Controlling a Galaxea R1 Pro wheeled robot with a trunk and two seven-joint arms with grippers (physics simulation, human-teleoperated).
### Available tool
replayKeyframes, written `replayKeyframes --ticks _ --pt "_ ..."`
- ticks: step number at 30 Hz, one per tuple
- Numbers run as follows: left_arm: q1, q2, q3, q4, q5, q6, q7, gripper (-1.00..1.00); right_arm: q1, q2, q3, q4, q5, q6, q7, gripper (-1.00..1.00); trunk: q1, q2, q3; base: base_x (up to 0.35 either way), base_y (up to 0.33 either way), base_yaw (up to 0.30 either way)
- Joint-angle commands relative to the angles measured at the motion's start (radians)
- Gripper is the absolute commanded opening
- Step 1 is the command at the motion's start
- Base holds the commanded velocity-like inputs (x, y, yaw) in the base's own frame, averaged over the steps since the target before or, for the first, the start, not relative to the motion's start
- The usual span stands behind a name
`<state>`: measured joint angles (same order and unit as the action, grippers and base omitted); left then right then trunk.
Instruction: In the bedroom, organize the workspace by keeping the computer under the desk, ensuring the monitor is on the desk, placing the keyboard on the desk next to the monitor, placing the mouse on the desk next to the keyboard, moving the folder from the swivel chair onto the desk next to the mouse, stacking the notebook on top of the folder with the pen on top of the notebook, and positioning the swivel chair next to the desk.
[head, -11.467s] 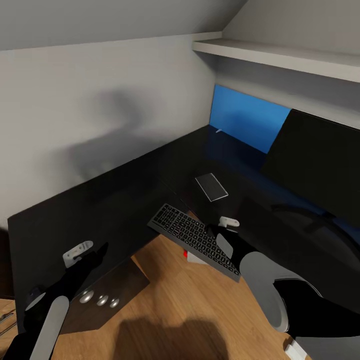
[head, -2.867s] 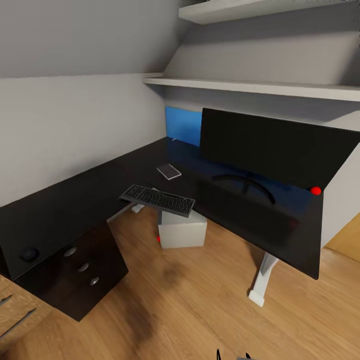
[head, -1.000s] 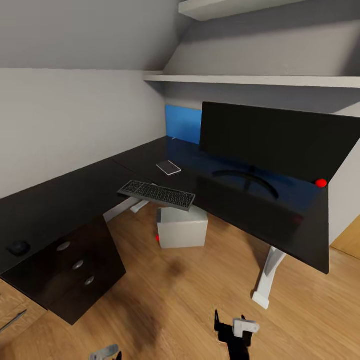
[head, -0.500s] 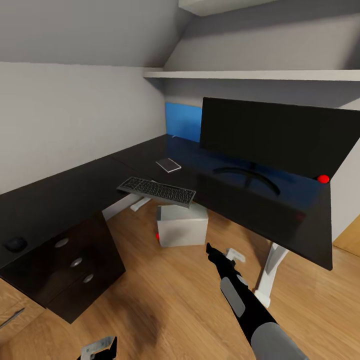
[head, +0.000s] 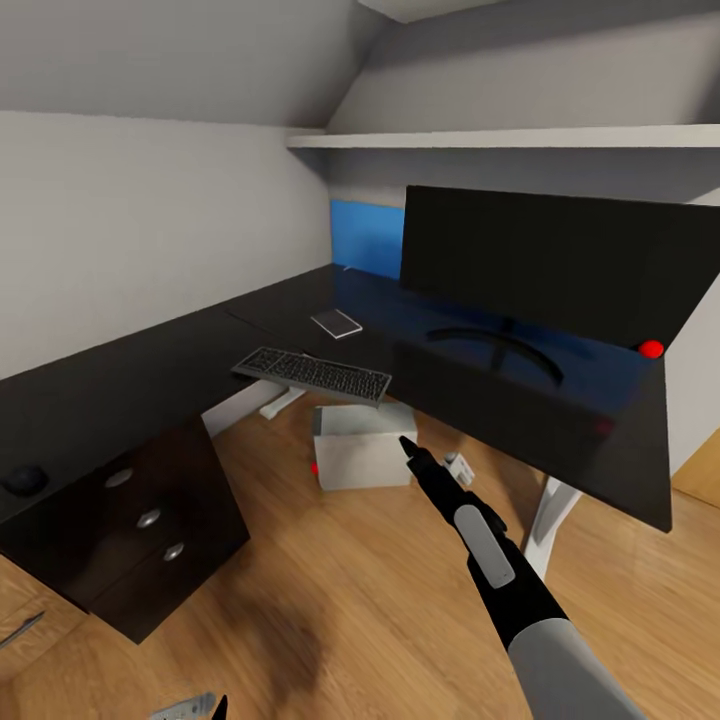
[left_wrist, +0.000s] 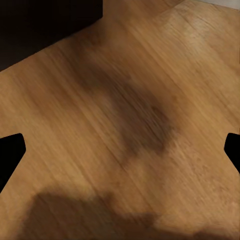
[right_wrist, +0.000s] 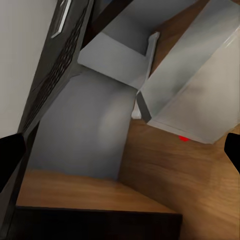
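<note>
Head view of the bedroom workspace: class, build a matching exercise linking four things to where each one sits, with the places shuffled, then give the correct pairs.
Things:
1. monitor
2. keyboard
3. computer
4. right end effector

Places:
A. on the wood floor under the desk
B. raised in the air in front of the computer
C. at the desk's inner front edge, partly overhanging it
D. upright at the back of the desk, below the shelf

Pairs: 1-D, 2-C, 3-A, 4-B
</note>
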<state>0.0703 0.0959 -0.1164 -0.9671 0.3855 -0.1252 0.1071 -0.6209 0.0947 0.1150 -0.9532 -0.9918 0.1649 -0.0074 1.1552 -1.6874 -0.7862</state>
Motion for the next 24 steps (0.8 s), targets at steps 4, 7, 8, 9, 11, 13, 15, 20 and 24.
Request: replayKeyframes --ticks 4,7,8,9,11,13,15,20,24 --pt "0.000 0.001 -0.006 -0.090 0.009 0.045 0.008 1.00 0.000 -0.005 0.000 -0.004 -0.009 0.003 0.007 1.00 0.015 -0.029 -0.013 0.000 0.000 0.000" --pt "0.001 0.001 -0.003 -0.303 0.010 0.260 0.008 1.00 0.000 -0.011 -0.002 -0.010 -0.008 0.004 0.008 1.00 0.027 -0.050 -0.023 0.000 0.000 0.000" --pt "0.000 0.001 -0.002 -0.337 0.011 0.304 0.009 1.00 0.000 -0.013 -0.002 -0.013 -0.008 0.004 0.009 1.00 0.031 -0.057 -0.026 0.000 0.000 0.000" --pt "0.000 0.001 0.002 -0.403 0.017 0.387 0.009 1.00 0.000 -0.016 -0.002 -0.018 -0.008 0.004 0.009 1.00 0.035 -0.064 -0.029 0.000 0.000 0.000" --pt "0.000 -0.001 0.008 -0.459 0.027 0.450 0.009 1.00 0.000 -0.019 -0.002 -0.026 -0.008 0.003 0.009 1.00 0.042 -0.078 -0.035 0.000 0.000 0.000" --pt "0.000 -0.004 0.012 -0.547 0.054 0.528 0.009 1.00 0.002 -0.022 -0.002 -0.052 -0.008 0.001 0.009 1.00 0.050 -0.092 -0.041 0.000 0.000 0.000" --pt "0.000 -0.005 0.010 -0.570 0.066 0.547 0.009 1.00 0.003 -0.023 -0.002 -0.063 -0.008 0.000 0.009 1.00 0.058 -0.106 -0.048 0.000 0.000 0.000" --pt "0.000 -0.014 0.008 -0.608 0.075 0.562 0.008 1.00 0.004 -0.023 -0.001 -0.071 -0.007 -0.001 0.009 1.00 0.077 -0.141 -0.063 0.000 0.000 0.000" --pt "0.000 -0.024 0.009 -0.633 0.079 0.567 0.010 1.00 0.005 -0.023 0.000 -0.074 -0.007 -0.002 0.009 1.00 0.092 -0.169 -0.076 0.000 0.000 0.000"
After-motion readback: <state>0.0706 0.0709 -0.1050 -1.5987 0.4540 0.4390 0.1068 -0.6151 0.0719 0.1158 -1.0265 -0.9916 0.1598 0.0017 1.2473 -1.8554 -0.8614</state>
